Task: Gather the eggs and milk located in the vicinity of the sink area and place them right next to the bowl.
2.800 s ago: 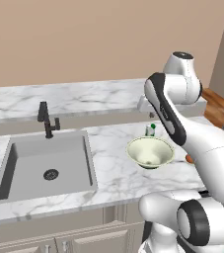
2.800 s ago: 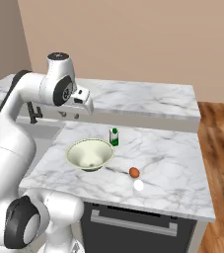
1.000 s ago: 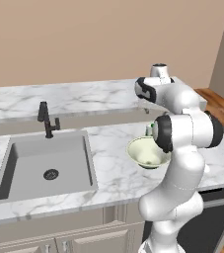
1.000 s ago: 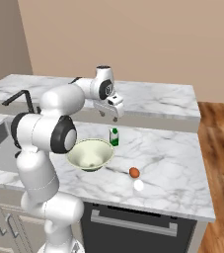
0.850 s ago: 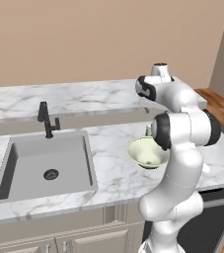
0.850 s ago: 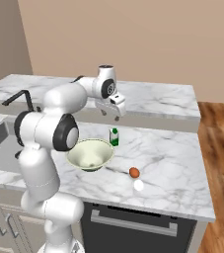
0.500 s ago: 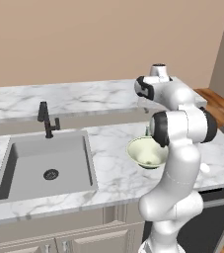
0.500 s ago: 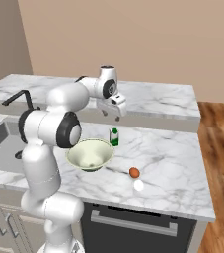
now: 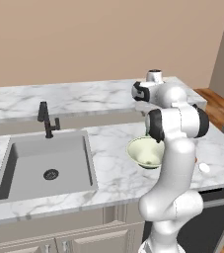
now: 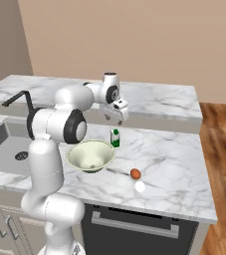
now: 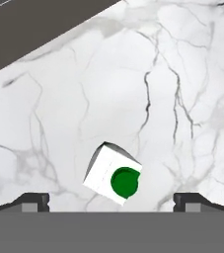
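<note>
The milk [image 10: 115,138], a small white container with a green cap, stands upright on the marble counter just behind the bowl [image 10: 90,155]. My gripper [image 10: 116,121] hangs open directly above it, fingers pointing down. In the hand view the milk [image 11: 112,174] lies between my spread fingertips [image 11: 32,200], untouched. The orange-brown egg [image 10: 135,173] and the white egg [image 10: 140,187] lie together on the counter right of the bowl, near the front edge. The bowl [image 9: 145,150] and white egg [image 9: 205,168] also show from the left. The sink [image 9: 44,160] sits far left.
A black faucet [image 9: 46,120] stands behind the sink. A raised marble ledge [image 10: 154,102] runs along the back of the counter, close behind my hand. The counter's right end [image 10: 204,164] drops to a wooden floor.
Since 2.8 s ago the arm swung from left of the bowl to above the milk. Over the last second the hand has sunk slightly toward it. The objects have stayed put.
</note>
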Controlling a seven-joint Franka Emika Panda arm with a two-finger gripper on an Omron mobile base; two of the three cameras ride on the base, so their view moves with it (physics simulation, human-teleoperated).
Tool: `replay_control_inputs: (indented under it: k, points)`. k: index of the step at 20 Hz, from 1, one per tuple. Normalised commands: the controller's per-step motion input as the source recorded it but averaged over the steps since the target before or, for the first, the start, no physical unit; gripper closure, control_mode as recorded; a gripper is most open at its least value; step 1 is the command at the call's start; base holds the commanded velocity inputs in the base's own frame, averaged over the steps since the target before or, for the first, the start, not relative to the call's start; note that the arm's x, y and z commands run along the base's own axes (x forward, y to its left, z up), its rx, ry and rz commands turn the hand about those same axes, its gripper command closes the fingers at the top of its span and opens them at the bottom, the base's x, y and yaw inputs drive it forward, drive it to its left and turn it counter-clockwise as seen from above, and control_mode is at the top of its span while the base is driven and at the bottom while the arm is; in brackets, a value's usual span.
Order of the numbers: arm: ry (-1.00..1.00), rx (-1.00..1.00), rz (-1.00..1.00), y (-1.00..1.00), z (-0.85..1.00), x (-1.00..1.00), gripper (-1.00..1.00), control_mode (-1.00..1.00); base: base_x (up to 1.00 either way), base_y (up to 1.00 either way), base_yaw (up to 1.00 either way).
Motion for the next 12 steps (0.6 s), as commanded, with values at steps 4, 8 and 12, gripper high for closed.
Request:
replay_control_inputs:
  k: [4, 8, 12]
  points:
    - [0.07, 0.00, 0.00, 0.00, -0.18, 0.00, -1.00, -1.00, 0.00, 0.00, 0.00]
    - [0.07, 0.00, -0.01, 0.00, -0.20, -0.12, -1.00, -1.00, 0.00, 0.00, 0.00]
    - [0.01, 0.00, -0.05, 0.00, -0.25, -0.03, -1.00, -1.00, 0.00, 0.00, 0.00]
